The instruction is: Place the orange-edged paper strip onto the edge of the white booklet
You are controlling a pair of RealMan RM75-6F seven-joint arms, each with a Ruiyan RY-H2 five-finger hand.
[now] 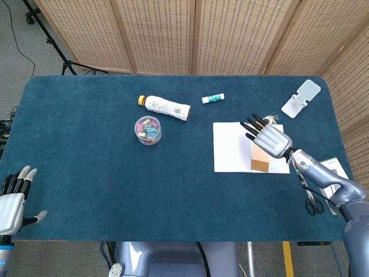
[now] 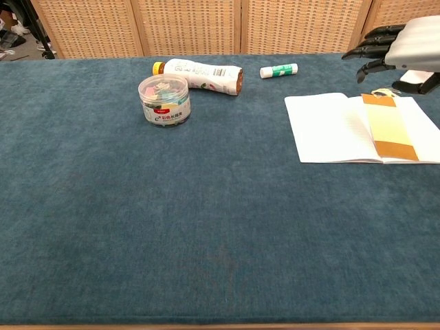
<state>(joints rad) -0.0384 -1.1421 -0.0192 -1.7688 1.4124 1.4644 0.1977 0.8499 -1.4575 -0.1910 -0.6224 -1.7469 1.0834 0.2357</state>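
Note:
The white booklet (image 2: 333, 128) (image 1: 232, 147) lies flat on the blue cloth at the right. The paper strip (image 2: 390, 128) (image 1: 260, 158), pale yellow with orange-brown ends, lies lengthwise on the booklet's right part. My right hand (image 2: 400, 49) (image 1: 268, 135) hovers above the strip's far end, fingers spread, holding nothing and clear of the paper. My left hand (image 1: 12, 202) hovers open at the table's front left corner, seen only in the head view.
A white bottle (image 2: 199, 73) lies on its side beside a round tub of clips (image 2: 164, 100). A glue stick (image 2: 278, 70) lies behind the booklet. A white phone stand (image 1: 301, 98) and scissors (image 1: 313, 201) sit at the right.

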